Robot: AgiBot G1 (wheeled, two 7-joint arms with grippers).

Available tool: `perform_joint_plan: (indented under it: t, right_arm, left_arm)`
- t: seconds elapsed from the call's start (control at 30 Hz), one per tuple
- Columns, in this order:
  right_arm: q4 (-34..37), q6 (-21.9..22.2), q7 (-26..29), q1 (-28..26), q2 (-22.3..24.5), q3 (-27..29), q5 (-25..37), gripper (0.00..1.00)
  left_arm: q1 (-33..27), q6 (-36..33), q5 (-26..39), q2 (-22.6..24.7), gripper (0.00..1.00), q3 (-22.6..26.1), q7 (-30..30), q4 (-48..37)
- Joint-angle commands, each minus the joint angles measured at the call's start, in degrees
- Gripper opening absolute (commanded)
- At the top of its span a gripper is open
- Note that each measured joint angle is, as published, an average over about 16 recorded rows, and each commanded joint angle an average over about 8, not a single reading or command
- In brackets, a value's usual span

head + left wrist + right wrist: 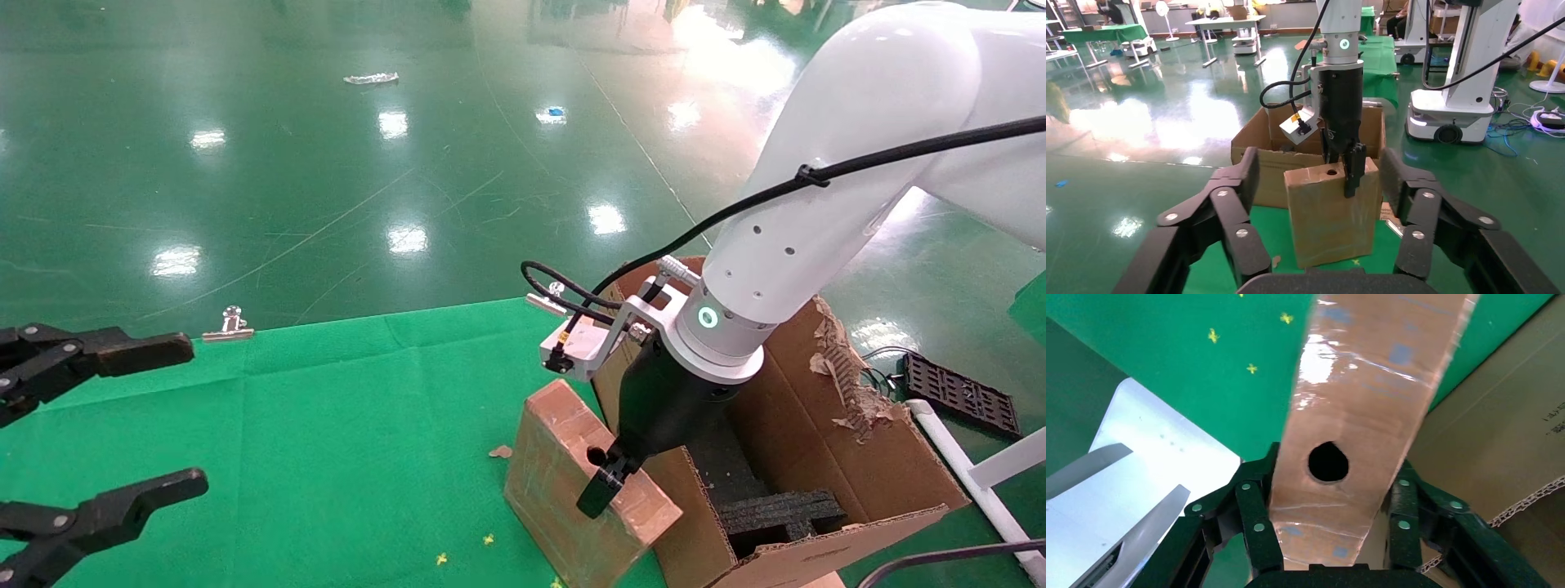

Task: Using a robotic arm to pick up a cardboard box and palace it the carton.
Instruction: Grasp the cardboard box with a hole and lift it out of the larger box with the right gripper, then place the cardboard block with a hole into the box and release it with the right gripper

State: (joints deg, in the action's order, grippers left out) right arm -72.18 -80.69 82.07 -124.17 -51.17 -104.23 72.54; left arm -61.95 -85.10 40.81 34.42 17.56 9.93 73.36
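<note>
Only faint, unreadable print on the carton (pixel 1511 416) wall.

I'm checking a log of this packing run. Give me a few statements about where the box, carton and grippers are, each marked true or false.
1. The right gripper is clamped on the cardboard box. True.
2. The cardboard box lies inside the carton. False: it stands on the green cloth beside the carton.
3. The left gripper is open and holds nothing. True.
4. The narrow side with the round hole faces down. False: it faces up, toward the right gripper.
</note>
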Motion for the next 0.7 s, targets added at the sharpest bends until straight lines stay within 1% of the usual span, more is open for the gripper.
perform_joint_plan:
  t: [0.03, 0.17, 0.27, 0.47, 0.6, 0.7]
  right_arm:
    - [-0.07, 0.15, 0.08, 0.14, 0.14, -0.11, 0.19, 0.00]
    - [-0.29, 1.86, -2.17, -0.36, 2.49, 1.25, -0.83, 0.00]
    - [-0.31, 3.81, -5.81, -1.65, 5.55, 3.41, -2.34, 0.00]
    - [1.84, 7.31, -14.45, -7.50, 13.00, 8.88, -4.01, 0.00]
    - [5.38, 7.71, -17.53, -12.14, 17.06, 11.08, -2.56, 0.00]
    - [8.52, 6.68, -18.26, -15.00, 19.19, 11.37, -0.07, 0.00]
  left_arm:
    - [0.00, 0.00, 0.00, 0.00, 0.00, 0.01, 0.00, 0.00]
    - [0.00, 0.01, -0.01, -0.01, 0.00, 0.02, -0.01, 0.00]
    - [-0.01, 0.01, -0.02, -0.01, 0.00, 0.02, -0.01, 0.00]
    - [-0.01, 0.02, -0.03, -0.02, 0.00, 0.04, -0.02, 0.00]
    - [-0.01, 0.02, -0.03, -0.02, 0.00, 0.05, -0.02, 0.00]
    - [-0.01, 0.02, -0.04, -0.02, 0.00, 0.06, -0.03, 0.00]
